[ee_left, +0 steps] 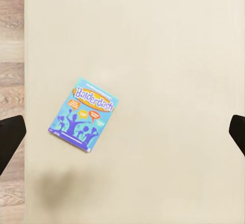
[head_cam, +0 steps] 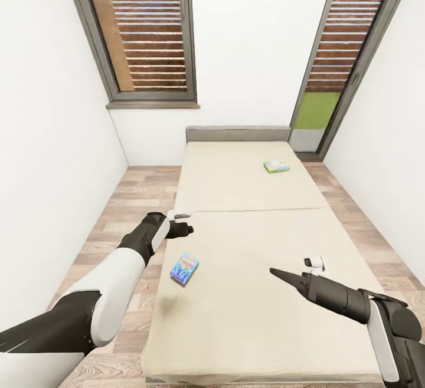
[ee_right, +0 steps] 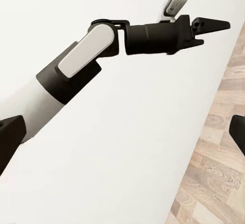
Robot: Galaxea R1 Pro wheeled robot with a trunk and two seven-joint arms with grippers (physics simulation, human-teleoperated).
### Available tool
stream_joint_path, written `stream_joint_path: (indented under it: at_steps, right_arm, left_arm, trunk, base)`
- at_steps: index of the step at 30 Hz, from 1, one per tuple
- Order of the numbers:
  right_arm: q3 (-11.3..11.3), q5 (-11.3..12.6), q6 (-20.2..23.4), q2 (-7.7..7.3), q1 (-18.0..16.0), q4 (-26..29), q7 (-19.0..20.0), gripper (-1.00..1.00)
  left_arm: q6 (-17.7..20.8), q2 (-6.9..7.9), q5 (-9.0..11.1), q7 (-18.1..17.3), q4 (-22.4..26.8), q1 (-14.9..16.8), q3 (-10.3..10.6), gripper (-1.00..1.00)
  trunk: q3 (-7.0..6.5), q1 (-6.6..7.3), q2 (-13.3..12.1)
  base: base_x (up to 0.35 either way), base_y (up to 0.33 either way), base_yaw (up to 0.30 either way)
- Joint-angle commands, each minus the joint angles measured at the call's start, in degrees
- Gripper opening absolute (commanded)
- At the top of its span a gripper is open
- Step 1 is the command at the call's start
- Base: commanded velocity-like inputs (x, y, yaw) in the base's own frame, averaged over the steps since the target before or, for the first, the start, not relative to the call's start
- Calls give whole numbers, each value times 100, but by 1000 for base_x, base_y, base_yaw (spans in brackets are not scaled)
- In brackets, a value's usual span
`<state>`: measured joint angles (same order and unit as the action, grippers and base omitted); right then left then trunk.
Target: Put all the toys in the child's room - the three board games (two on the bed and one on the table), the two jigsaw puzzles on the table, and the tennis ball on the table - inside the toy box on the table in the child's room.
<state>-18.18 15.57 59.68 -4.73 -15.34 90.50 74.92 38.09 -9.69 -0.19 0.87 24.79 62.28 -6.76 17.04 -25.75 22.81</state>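
Looking down from the head camera over the bed (head_cam: 248, 199), beige and running away towards two tall windows (head_cam: 147, 28). Lying flat near the bed's left edge: the blue board game (head_cam: 184, 268). Resting well apart from it, far up by the headboard: a green-edged board game (head_cam: 276, 167), its print too small to read, possibly a mix of bright colours. Hovering over the left edge just beyond the blue box: the left gripper (head_cam: 184, 226). Hanging over the right half of the mattress: the right gripper (head_cam: 280, 274), seen side-on as one dark point.

Peering straight down from the left wrist: fingers (ee_left: 10, 134) standing spread wide and pinching nothing, the blue box (ee_left: 83, 115) lettered Balderdash lying tilted between them, nearer one tip, with wood floor (ee_left: 11, 71) showing past the mattress edge.

Facing across from the right wrist: fingers (ee_right: 237, 132) also standing spread and empty, the left arm (ee_right: 81, 55) reaching out before a white wall (ee_right: 127, 157).
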Motion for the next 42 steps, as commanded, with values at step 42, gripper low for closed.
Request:
stream_joint_path:
  at_steps: [42]
  right_arm:
    - [-132,-2,32,-173,40,2,199,100]
  left_arm:
    - [24,35,25,-67,64,4,-19,100]
  trunk:
    - [407,-3,11]
  base:
    - [0,0,0]
